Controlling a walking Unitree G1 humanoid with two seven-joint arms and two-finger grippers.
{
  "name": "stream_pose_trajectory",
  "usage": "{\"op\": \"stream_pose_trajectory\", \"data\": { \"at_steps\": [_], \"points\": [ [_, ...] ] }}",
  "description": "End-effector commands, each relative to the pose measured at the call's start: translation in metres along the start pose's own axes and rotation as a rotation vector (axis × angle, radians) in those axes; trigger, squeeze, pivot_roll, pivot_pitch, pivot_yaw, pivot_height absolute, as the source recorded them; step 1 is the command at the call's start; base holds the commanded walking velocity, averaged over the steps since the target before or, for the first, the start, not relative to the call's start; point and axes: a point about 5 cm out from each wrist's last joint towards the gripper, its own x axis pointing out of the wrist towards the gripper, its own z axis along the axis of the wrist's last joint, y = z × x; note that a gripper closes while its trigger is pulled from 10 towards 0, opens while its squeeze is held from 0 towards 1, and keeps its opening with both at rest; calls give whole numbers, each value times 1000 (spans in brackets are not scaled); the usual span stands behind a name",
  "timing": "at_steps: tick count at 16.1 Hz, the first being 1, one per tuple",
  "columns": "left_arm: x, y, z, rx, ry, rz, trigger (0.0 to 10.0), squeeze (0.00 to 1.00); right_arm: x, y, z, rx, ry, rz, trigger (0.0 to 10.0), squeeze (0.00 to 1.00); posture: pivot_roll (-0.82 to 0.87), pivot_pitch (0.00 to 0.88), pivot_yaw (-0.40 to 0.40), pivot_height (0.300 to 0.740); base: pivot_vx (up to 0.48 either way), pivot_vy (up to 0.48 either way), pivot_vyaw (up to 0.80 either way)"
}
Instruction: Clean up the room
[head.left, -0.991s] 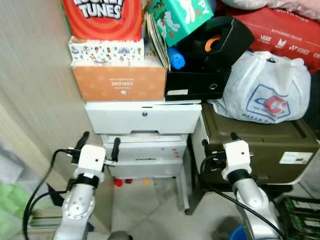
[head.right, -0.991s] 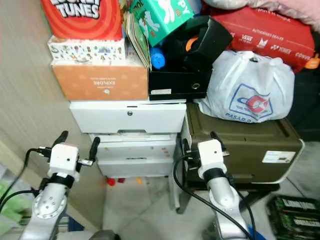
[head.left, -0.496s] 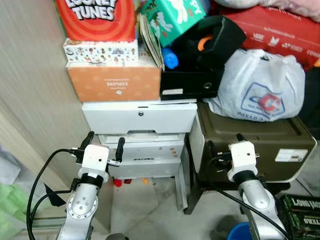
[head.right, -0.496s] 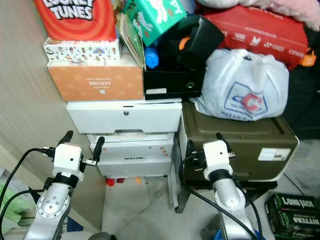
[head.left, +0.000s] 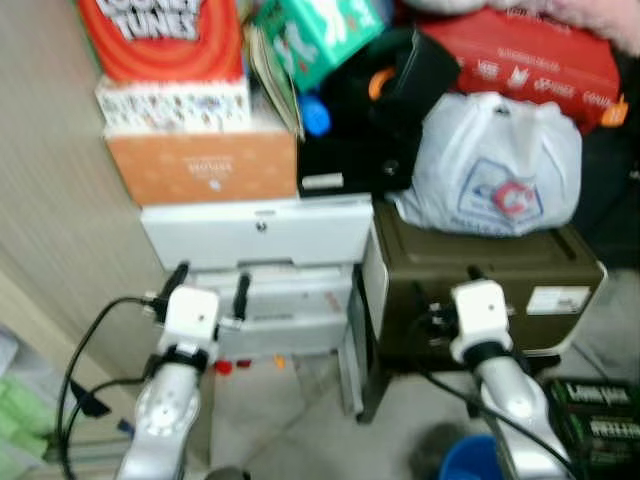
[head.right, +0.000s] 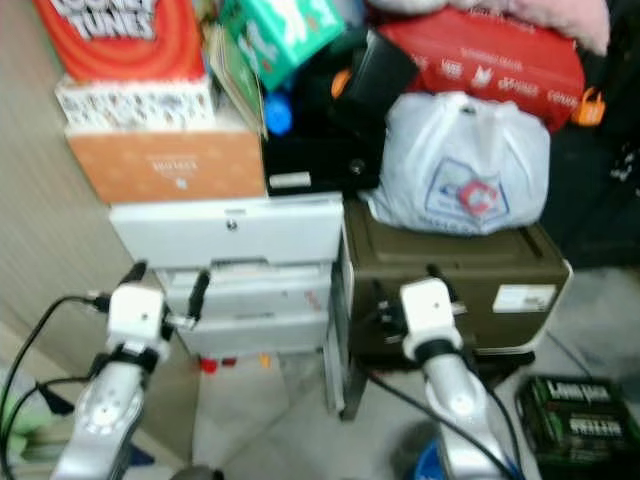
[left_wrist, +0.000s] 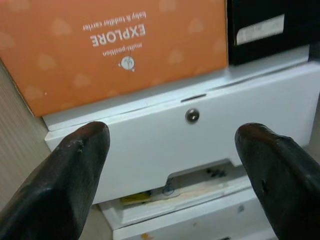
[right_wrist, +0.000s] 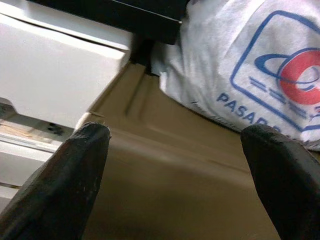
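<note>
A cluttered corner stands before me. My left gripper (head.left: 210, 283) is open and empty, held in front of a white drawer unit (head.left: 260, 232); the left wrist view looks at its top drawer (left_wrist: 210, 135) with a small keyhole, below an orange box (left_wrist: 115, 45). My right gripper (head.left: 445, 285) is open and empty, in front of an olive-brown storage box (head.left: 490, 262). A white plastic bag (head.left: 495, 170) with a blue and red print lies on that box; the bag (right_wrist: 260, 65) also appears in the right wrist view.
Stacked on the drawers are the orange box (head.left: 205, 165), a patterned box, a red box, a green box and a black file holder (head.left: 380, 110). A red package (head.left: 540, 60) lies behind. On the floor: a blue bucket (head.left: 470, 462), a black carton (head.left: 600, 410), small red bits (head.left: 222, 366). A wall panel (head.left: 50, 200) runs at left.
The whole picture has shifted left and turned blurry, so the camera is moving. Both arms hold the same pose with open fingers. The floor carton has come further into view.
</note>
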Motion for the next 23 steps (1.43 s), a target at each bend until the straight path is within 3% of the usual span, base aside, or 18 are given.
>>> {"op": "stream_pose_trajectory", "data": {
  "at_steps": [1,5,10,15,17,18,19,23],
  "points": [
    [1,6,-4,13,19,10,10000,0,4,1,4,1,-14,0,10000,0,-47,0,-53,740,0,-285,0],
    [4,12,1,24,0,40,10000,0,9,1,8,-3,-27,4,10000,0,-41,0,-56,740,0,-70,0],
    [-3,13,-2,19,23,81,10000,0,7,5,7,-26,-27,25,10000,0,-42,22,-54,740,0,0,320],
    [-33,18,-18,-9,125,105,10000,0,-20,-8,-17,-49,59,-3,10000,0,-55,19,-34,740,0,0,800],
    [-55,25,-24,23,170,134,10000,0,-35,-15,-23,-60,88,-15,10000,0,-58,22,-32,740,0,0,800],
    [-57,25,-25,23,175,138,10000,0,-35,-15,-23,-60,90,-16,10000,0,-58,22,-32,740,0,0,800],
    [-68,31,-27,58,196,161,10000,0,-40,-17,-26,-61,102,-20,10000,0,-54,24,-35,740,0,0,800],
    [-66,36,-26,80,189,192,10000,0,-38,-16,-28,-60,89,17,10000,0,-43,17,-42,740,0,0,800]
  ]
}}
